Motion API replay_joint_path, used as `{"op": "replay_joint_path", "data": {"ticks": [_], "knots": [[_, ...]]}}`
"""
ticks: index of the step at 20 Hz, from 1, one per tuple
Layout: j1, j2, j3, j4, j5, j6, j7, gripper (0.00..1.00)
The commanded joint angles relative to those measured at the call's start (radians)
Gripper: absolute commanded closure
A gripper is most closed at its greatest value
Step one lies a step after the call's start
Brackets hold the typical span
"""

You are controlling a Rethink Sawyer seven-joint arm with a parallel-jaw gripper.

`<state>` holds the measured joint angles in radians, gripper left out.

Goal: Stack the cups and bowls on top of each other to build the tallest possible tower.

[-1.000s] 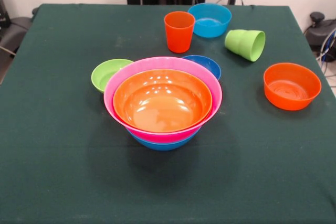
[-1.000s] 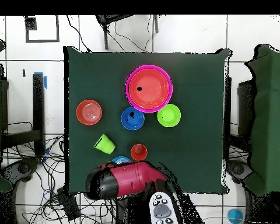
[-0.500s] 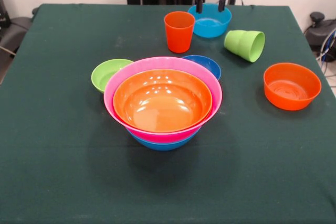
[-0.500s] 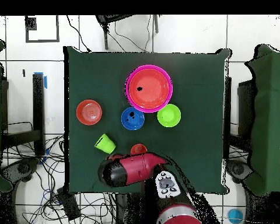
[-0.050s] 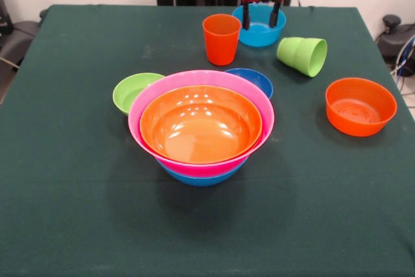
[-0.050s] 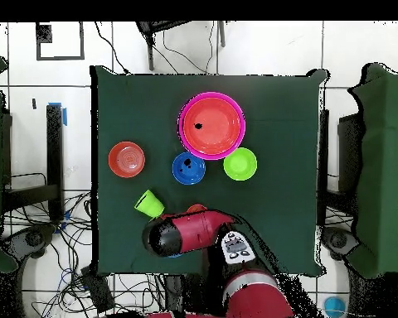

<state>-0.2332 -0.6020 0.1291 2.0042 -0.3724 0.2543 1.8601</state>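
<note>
The tower (image 5: pixel 201 124) stands mid-table: a large orange bowl nested in a pink one, on a blue one; from overhead the tower (image 6: pixel 211 125) sits toward the top. A light blue bowl (image 5: pixel 259 29) lies at the far edge, and my gripper (image 5: pixel 261 16) hangs open just over it, nothing between its fingers. The orange cup (image 5: pixel 221 38) stands upright left of that bowl. The lime green cup (image 5: pixel 303 55) lies on its side to the right. In the overhead view the arm (image 6: pixel 186 234) hides the light blue bowl and part of the orange cup (image 6: pixel 196 209).
A small orange bowl (image 5: pixel 360 105) sits at the right. A small lime-green bowl (image 5: pixel 135 91) touches the tower's left side, and a dark blue bowl (image 5: pixel 253 79) peeks out behind the tower. Cables and furniture surround the table (image 6: pixel 285 207).
The gripper came into the front view from the top and has dropped lower over the light blue bowl. Overhead, the arm still reaches in over the table's bottom edge. Cups and bowls have not moved.
</note>
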Motion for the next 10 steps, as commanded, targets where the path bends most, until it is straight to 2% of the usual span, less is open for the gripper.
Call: {"op": "replay_joint_path", "data": {"ticks": [1, 6, 10], "knots": [[0.003, 0.087, 0.049, -0.138, -0.036, -0.016, 0.031, 0.00], [-0.010, 0.061, 0.056, -0.107, -0.031, 0.003, 0.030, 0.00], [-0.012, 0.015, 0.057, -0.030, -0.028, -0.002, 0.048, 0.00]]}}
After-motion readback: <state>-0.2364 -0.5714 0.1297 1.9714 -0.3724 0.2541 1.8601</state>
